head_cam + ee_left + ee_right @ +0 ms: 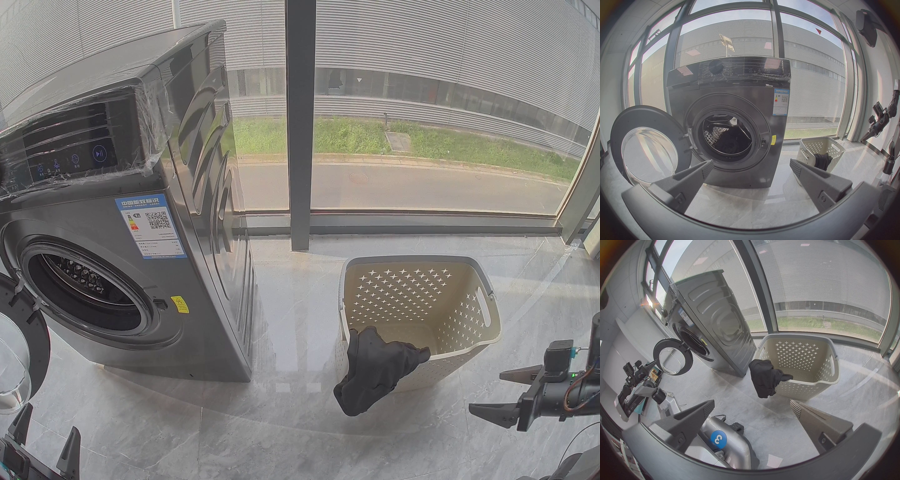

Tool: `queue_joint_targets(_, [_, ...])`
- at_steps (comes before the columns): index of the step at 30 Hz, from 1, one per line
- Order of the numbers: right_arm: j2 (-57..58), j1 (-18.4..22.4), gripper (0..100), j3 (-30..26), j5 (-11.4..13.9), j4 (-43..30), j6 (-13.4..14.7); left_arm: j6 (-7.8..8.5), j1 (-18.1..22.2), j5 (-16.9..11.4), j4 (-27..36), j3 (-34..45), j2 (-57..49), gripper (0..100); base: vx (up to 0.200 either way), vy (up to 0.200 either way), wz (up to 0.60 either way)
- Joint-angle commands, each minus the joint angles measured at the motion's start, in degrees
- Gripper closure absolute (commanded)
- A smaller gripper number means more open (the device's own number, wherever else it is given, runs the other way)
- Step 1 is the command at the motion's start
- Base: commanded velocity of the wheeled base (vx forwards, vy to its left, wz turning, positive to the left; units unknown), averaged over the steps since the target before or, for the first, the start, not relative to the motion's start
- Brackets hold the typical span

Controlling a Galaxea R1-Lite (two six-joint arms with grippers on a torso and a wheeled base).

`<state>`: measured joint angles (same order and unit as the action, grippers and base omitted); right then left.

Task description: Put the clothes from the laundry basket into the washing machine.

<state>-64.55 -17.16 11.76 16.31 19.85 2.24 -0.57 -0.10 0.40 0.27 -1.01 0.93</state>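
On the pale grey tiled floor (294, 431), right of centre: cream perforated plastic laundry basket (465, 312), upright, mouth upward, slot handle in its right wall.

Black garment (375, 372): draped over the basket's near-left rim. Long axis runs from the rim down toward the floor. Lower end hangs outside on the near side, and a short flap points right along the rim.

Grey front-loading washing machine (125, 206): left of the basket, apart from it, front facing near. Round glass-paned door (15, 350) stands swung open to the left, drum mouth uncovered.

Left gripper (45, 435): near left, below the door, fingers spread, holding nothing.

Right gripper (490, 392): near right, beside the basket without touching, fingers spread and pointing left, holding nothing.
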Motion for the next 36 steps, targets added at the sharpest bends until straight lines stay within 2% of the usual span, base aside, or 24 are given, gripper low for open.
queue_joint_targets(1, [-14.1, -3.2, 0, -0.5, -0.4, 6.7, 1.1, -0.04, 0.0, 0.0, 0.0, 0.7, -0.9, 0, 0.0, 0.0, 0.0])
queue_joint_targets(4, [-20.8, -4.8, 0, -0.2, -1.3, 11.9, 2.0, -0.04, 0.0, 0.0, 0.0, 0.7, -0.9, 0, 0.0, 0.0, 0.0])
queue_joint_targets(7, [-26.5, -5.4, 0, -0.1, -4.4, 15.9, 2.3, -0.04, 0.0, 0.0, 0.0, 0.7, -0.9, 0, 0.0, 0.0, 0.0])
queue_joint_targets(8, [-27.1, -5.6, 0, 0.0, -4.6, 16.5, 2.4, -0.04, 0.0, 0.0, 0.0, 0.7, -0.9, 0, 0.0, 0.0, 0.0])
queue_joint_targets(9, [-30.4, -6.3, 0, 0.1, -5.6, 19.8, 2.7, -0.04, 0.0, 0.0, 0.0, 0.7, -0.9, 0, 0.0, 0.0, 0.0])
queue_joint_targets(10, [-30.6, -6.3, 0, 0.1, -5.6, 20.1, 2.7, -0.04, 0.0, 0.0, 0.0, 0.7, -0.9, 0, 0.0, 0.0, 0.0])
queue_joint_targets(14, [-40.0, -7.8, 0, 0.4, -6.1, 31.0, 3.5, -0.04, 0.0, 0.0, 0.0, 0.7, -0.9, 0, 0.0, 0.0, 0.0])
queue_joint_targets(18, [-46.1, -8.6, 0, 0.4, -9.3, 38.1, 5.2, -0.04, 0.0, 0.0, 0.0, 0.7, -0.9, 0, 0.0, 0.0, 0.0])
queue_joint_targets(22, [-50.6, -9.4, 0, 0.5, -9.9, 43.9, 5.2, -0.04, 0.0, 0.0, 0.0, 0.7, -0.9, 0, 0.0, 0.0, 0.0])
queue_joint_targets(29, [-53.8, -9.4, 0, 1.2, -10.2, 47.5, 5.2, -0.48, 0.0, 0.0, 0.0, 0.7, -0.9, 0, 0.0, -0.171, 0.0])
queue_joint_targets(36, [-54.3, -9.8, 0, 2.3, -10.2, 47.5, 5.3, -0.39, 0.0, 0.0, 0.0, 0.7, -0.9, 0, 0.0, 0.0, 0.0])
